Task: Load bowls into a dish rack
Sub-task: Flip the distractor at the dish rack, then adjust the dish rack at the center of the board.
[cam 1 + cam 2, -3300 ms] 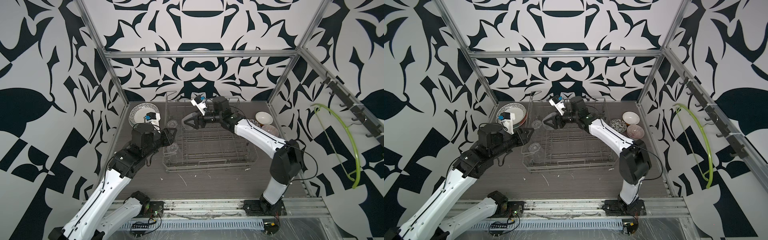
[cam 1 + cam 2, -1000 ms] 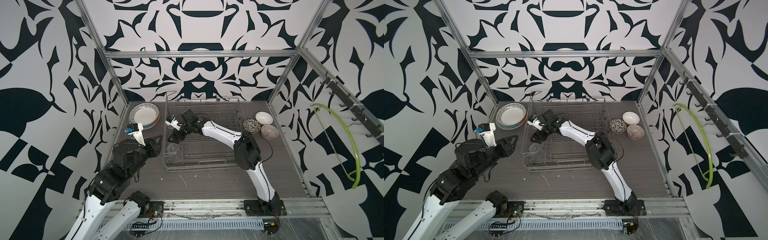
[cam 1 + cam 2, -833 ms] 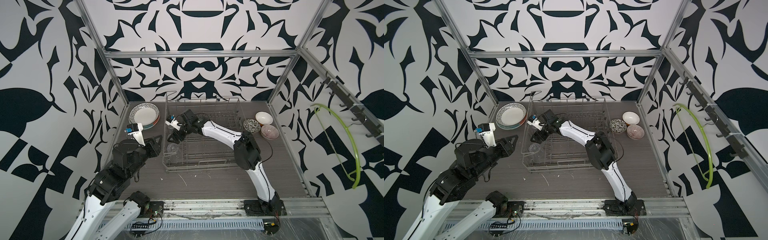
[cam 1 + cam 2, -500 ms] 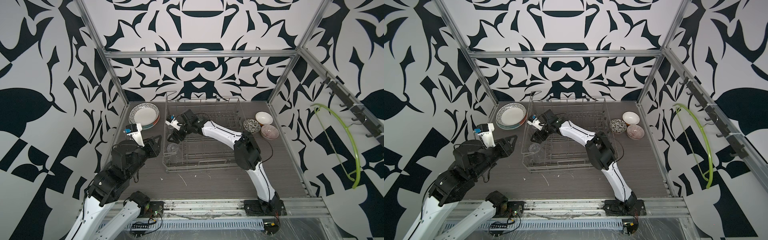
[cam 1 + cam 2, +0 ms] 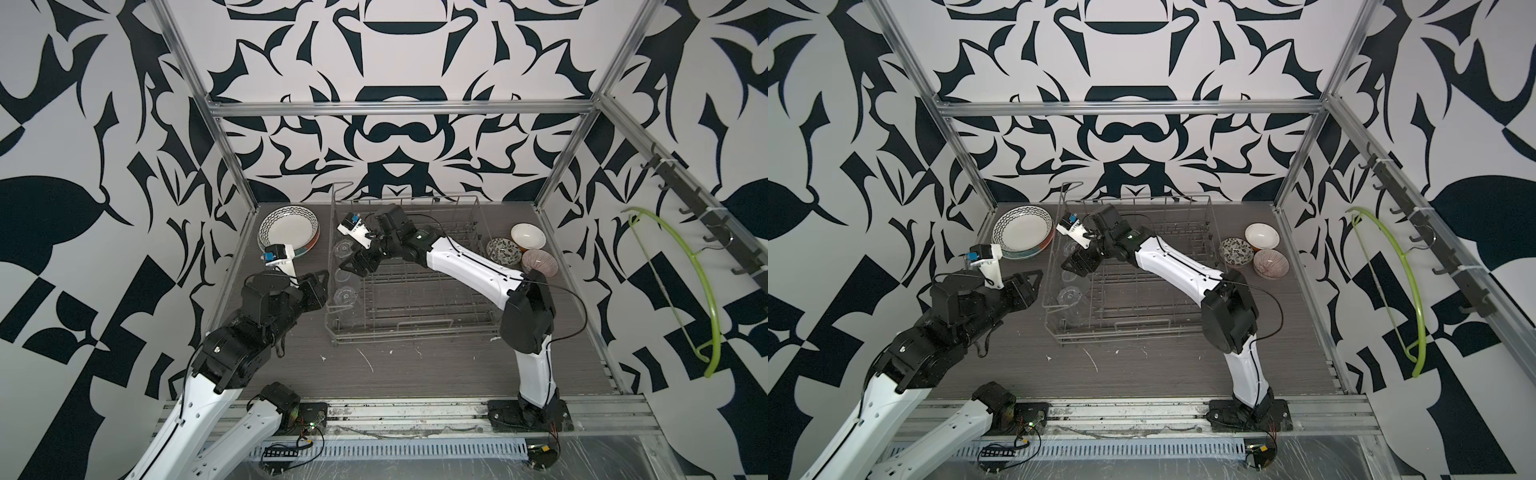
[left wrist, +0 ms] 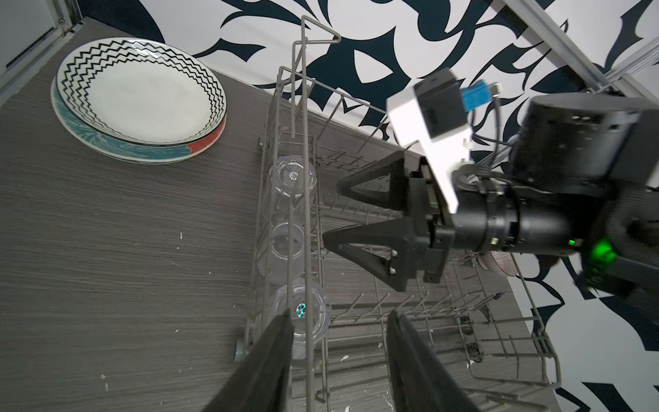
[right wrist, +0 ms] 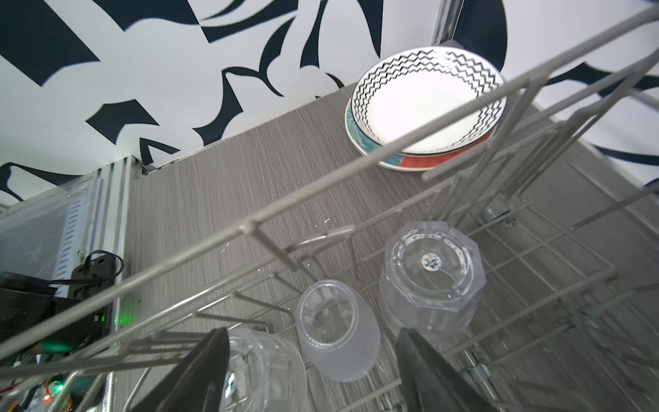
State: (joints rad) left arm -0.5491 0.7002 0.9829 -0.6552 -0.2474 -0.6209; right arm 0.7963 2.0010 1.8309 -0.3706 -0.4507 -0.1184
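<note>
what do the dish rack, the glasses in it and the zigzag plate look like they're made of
Dish rack: thin grey wire, likely metal with a matte coating; rods meet at small joints.
Glasses: clear and see-through, one faceted; glass or hard plastic, cannot tell.
Zigzag plate: probably glazed ceramic, glossy white with glare and a printed black zigzag rim.

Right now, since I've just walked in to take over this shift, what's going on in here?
Both arms are at the left end of the dish rack, and neither holds anything. The right gripper reaches across the rack, open, above the row of clear glasses standing in it. The left gripper hovers open just outside that end. The three bowls sit together on the table right of the rack; none is loaded yet. A stack of plates lies in the far left corner.
</note>
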